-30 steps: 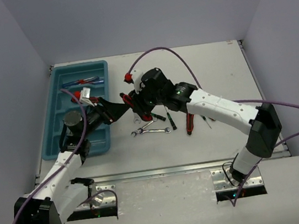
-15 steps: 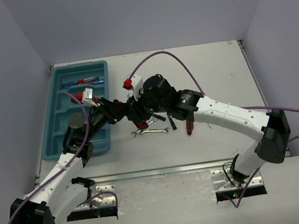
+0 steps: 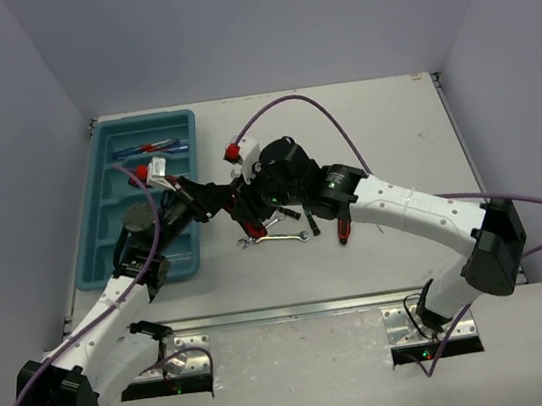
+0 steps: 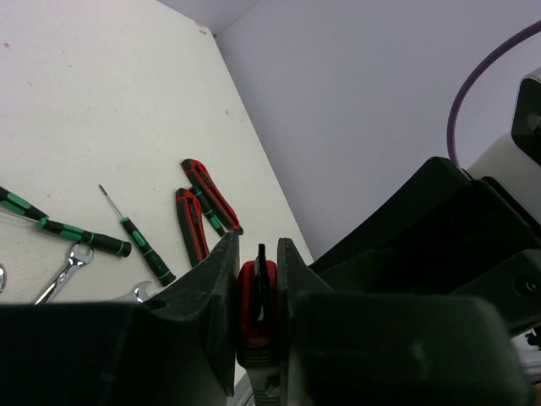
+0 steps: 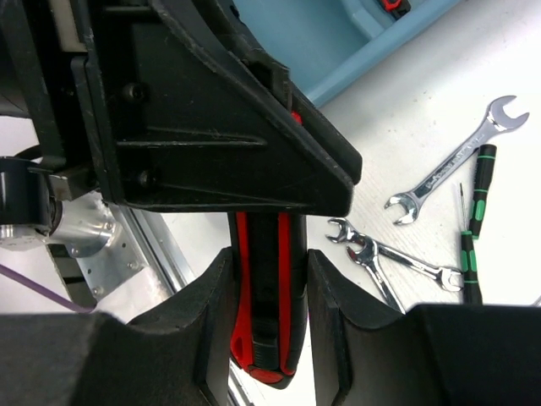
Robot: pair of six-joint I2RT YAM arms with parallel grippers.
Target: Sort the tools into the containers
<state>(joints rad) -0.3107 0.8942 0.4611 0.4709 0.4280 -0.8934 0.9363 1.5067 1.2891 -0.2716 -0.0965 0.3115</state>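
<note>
Handover in mid-air, above the tabletop just off the tray's right edge. Both hands clamp the same red-and-black tool [image 5: 266, 326], a utility knife.

- Left hand [image 4: 256, 247]: narrow, pinching the tool's red handle near its end.
- Right hand [image 5: 266, 258]: part closed, gripping the tool's handle across its width.

Risks, near to far:
- Wrenches [image 3: 276, 235] lie on the tabletop right under the handover. If the left pinch is too shallow when the right lets go, the tool drops onto them and scatters them.
- While both hands grip, any arm move before one releases would twist or yank the tool out of one grip. The hands are nearly touching, so a finger clash is likely too.
- Green-black screwdrivers [image 3: 308, 216] and loose utility knives sit just right of the wrenches, where a low swing of the right arm could sweep them.
- Tray [image 3: 97, 187] at the left edge: blue-red screwdrivers [image 3: 147, 148] lie in its far end. A sloppy drop could land the tool across a divider or in the wrong slot.

Writing: nothing readable. The white tag [image 3: 153, 171] on the left wrist is too small to read.
</note>
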